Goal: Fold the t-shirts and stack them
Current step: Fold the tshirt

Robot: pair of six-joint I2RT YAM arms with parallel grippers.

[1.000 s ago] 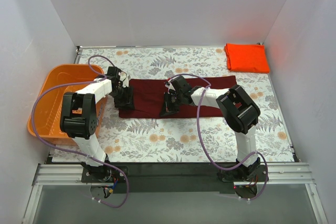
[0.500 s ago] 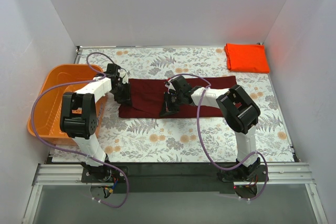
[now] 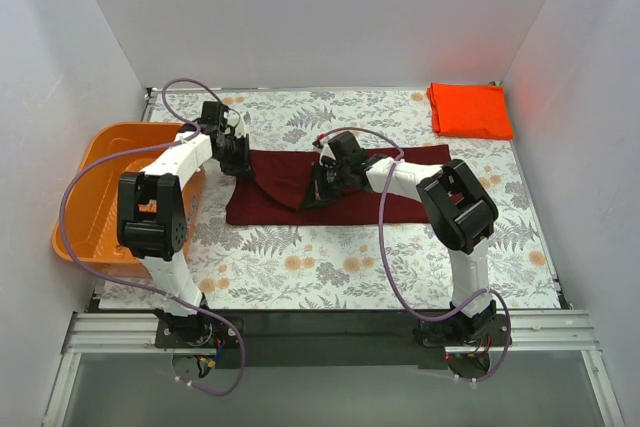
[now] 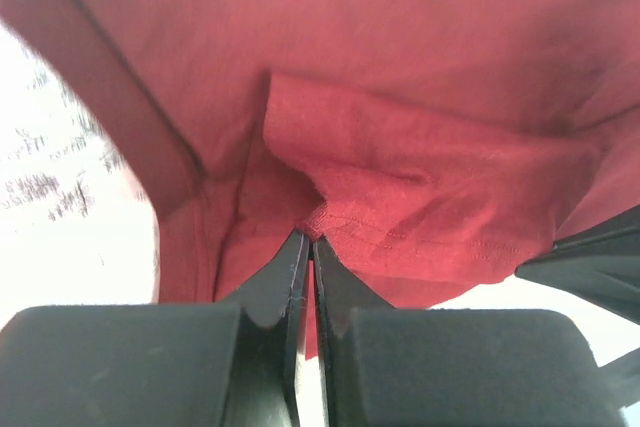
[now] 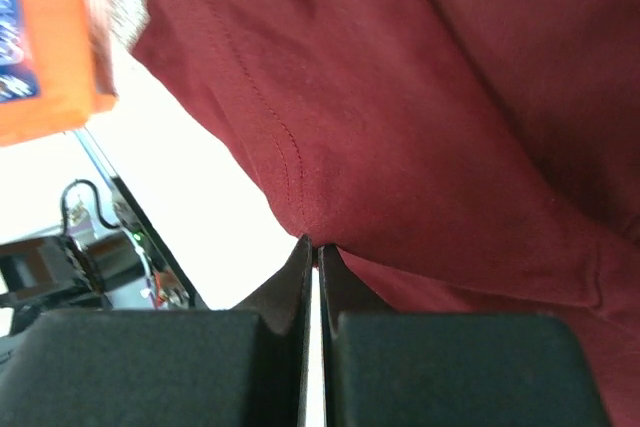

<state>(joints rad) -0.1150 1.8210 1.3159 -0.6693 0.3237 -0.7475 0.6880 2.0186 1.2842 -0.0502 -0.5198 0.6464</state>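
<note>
The dark maroon t-shirt (image 3: pixel 350 187) lies partly folded as a long band across the middle of the table. My left gripper (image 3: pixel 243 165) is shut on its left edge, pinching a hem (image 4: pixel 330 222) and lifting it. My right gripper (image 3: pixel 312 194) is shut on the shirt's near edge around the middle, with a stitched hem (image 5: pixel 300 197) held at the fingertips. The cloth between the two grippers is raised off the table. The orange-red t-shirt (image 3: pixel 470 110) lies folded as a rectangle at the far right corner.
An orange plastic basket (image 3: pixel 100 197) stands at the table's left edge, close to the left arm. White walls enclose the table on three sides. The floral tablecloth (image 3: pixel 330 267) is bare in front of the shirt.
Both grippers have moved away from me towards the back, carrying the shirt's near-left edge up and over. The left gripper has shifted from the near-left corner towards the far edge.
</note>
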